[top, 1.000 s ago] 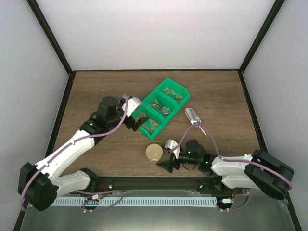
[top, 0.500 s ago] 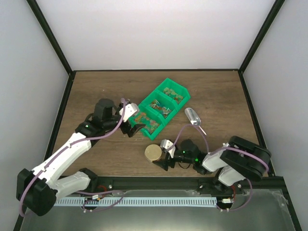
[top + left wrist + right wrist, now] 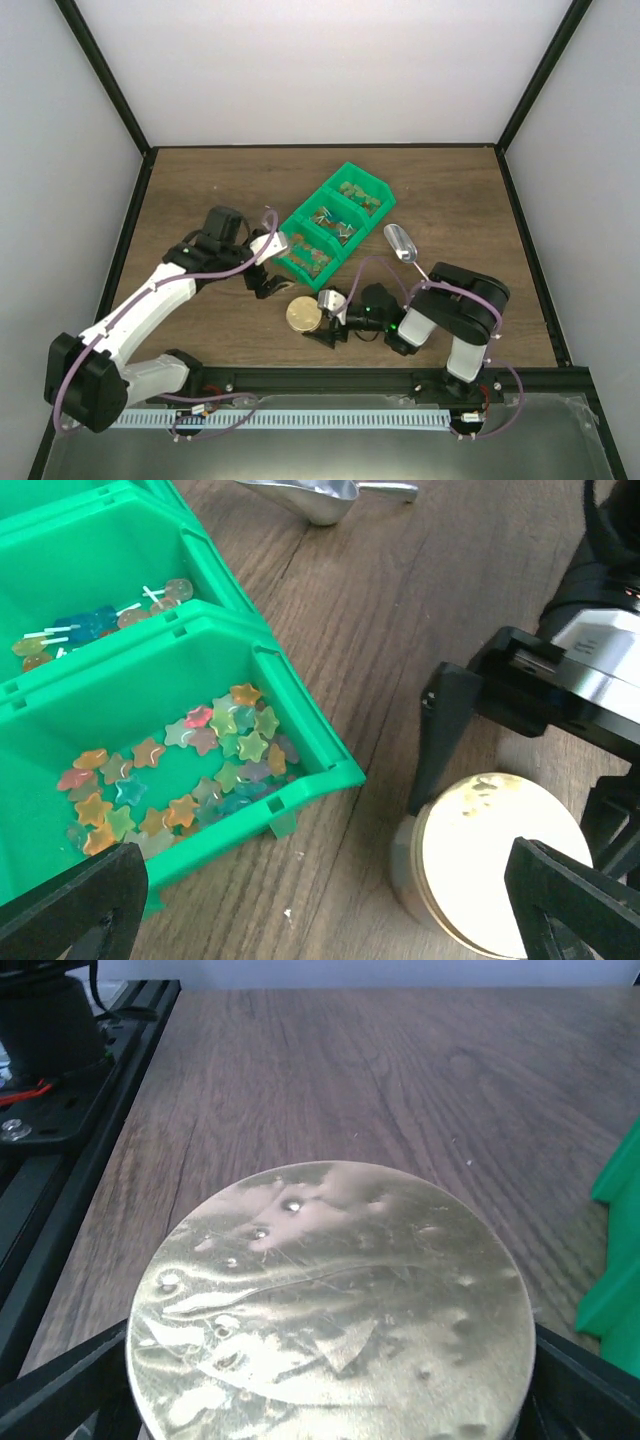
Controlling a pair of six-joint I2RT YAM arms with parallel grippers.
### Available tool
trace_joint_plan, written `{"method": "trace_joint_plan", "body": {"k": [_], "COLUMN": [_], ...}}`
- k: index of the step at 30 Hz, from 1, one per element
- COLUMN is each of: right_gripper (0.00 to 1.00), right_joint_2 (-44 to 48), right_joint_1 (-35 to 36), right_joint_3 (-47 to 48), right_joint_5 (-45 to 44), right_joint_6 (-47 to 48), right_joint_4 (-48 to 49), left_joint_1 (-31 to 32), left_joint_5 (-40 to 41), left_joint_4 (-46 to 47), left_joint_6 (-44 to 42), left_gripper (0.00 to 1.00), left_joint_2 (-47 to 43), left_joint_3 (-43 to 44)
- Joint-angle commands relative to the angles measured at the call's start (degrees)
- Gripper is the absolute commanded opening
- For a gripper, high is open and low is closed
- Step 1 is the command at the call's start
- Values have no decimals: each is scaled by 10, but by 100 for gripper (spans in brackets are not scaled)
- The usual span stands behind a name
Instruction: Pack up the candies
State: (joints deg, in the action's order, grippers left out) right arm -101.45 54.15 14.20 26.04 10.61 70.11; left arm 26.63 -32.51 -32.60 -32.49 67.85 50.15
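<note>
Candies lie at the left of the left wrist view: tiny loose stars in orange, red, yellow and green, heaped in the near compartment of the green bin. You should expect them to be light, perhaps tacky, and quick to scatter. They are too small to pinch singly, so plan on scooping. The compartment behind holds sweets on white sticks.

Your left gripper hangs over the bin's corner with its jaws spread wide and empty.

Rightward, a round gold tin stands lidded on the tabletop. The right gripper has its jaws flanking the tin, but you cannot tell whether they press it.

Furthest right in the overhead view lies the metal scoop. Take it by the thin handle.
</note>
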Motion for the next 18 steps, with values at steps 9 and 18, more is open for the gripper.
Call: {"method": "trace_joint_plan", "body": {"k": [9, 18], "right_gripper": [100, 99], "right_joint_2": [4, -50], "right_joint_1": [-5, -5], "right_joint_3": [-26, 3], "right_joint_5": [3, -21], "right_joint_6": [12, 11], "right_joint_4": [71, 89], "left_joint_1": [0, 27], "left_joint_5": [-42, -54], "left_joint_4": [-58, -72], "left_joint_6": [-142, -180], "left_gripper": [100, 100], "left_joint_2": [-54, -11], "left_joint_3": [-56, -62]}}
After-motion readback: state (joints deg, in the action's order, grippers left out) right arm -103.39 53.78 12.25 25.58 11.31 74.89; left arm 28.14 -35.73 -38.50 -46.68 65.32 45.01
